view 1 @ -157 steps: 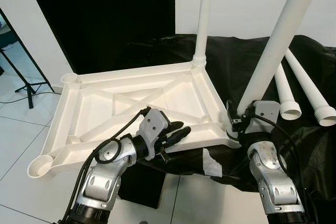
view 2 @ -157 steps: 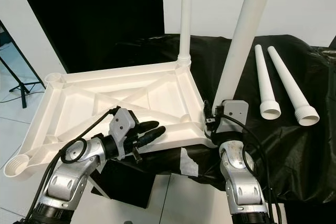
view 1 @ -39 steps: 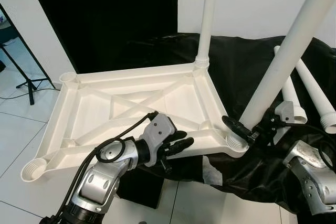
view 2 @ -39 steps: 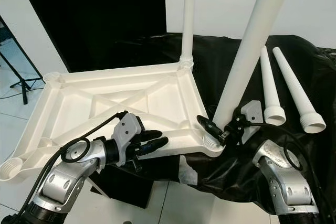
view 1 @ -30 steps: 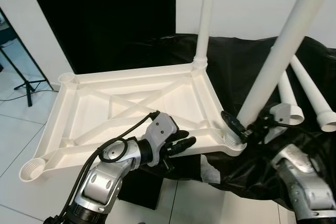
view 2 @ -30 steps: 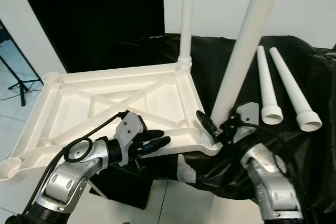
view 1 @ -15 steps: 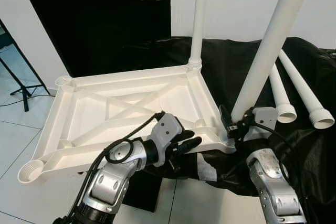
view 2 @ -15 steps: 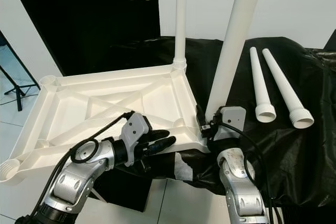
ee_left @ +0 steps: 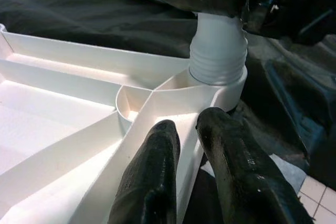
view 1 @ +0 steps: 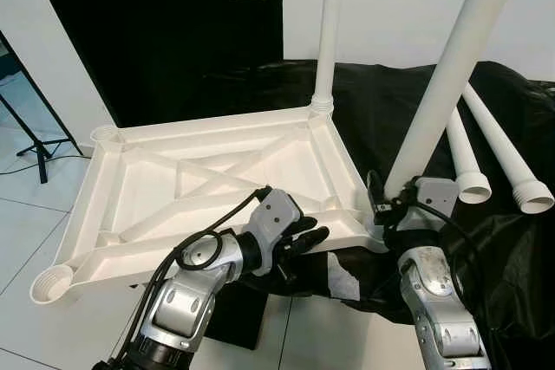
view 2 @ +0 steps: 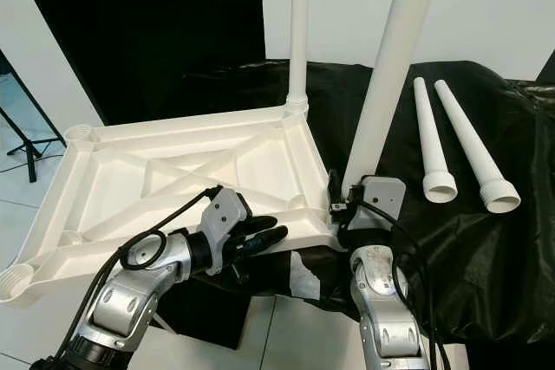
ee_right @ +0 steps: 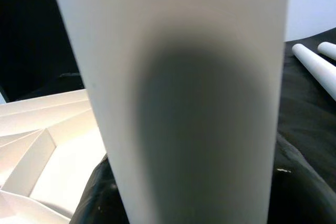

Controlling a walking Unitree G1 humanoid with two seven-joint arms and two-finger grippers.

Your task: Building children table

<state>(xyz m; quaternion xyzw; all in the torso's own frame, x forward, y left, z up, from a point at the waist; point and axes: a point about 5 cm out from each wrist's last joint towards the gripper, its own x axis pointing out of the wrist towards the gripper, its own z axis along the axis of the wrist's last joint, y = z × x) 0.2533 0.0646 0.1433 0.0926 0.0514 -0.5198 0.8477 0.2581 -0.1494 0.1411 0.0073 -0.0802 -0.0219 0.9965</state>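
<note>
While the white table top [view 1: 217, 175] lies upside down, with its far right side resting on a surface covered in black cloth [view 1: 416, 119] and its left side sticking out over the tiled floor [view 1: 35, 214], two white legs already stand up from it. One leg, the back leg [view 1: 327, 32], rises from the far right corner. The other one, the front leg [view 1: 447, 75], rises from the near right corner, in a round socket [ee_left: 218, 85].

The left gripper [view 1: 305, 238] is at the near edge of the table top, close to that socket. Its jaws are almost closed, with only a thin gap, and its two black fingers [ee_left: 157, 182] press on a white rib of the table top. They do not wrap around anything.

The right gripper [view 1: 381, 205] is at the bottom of the front leg, just above the socket. Its jaws are tight around that leg, one finger on each side.

Two more white legs, the spare legs [view 1: 486, 153], lie side by side on the black cloth to the right, apart from the table top. A dark door [view 1: 173, 23] stands behind.
</note>
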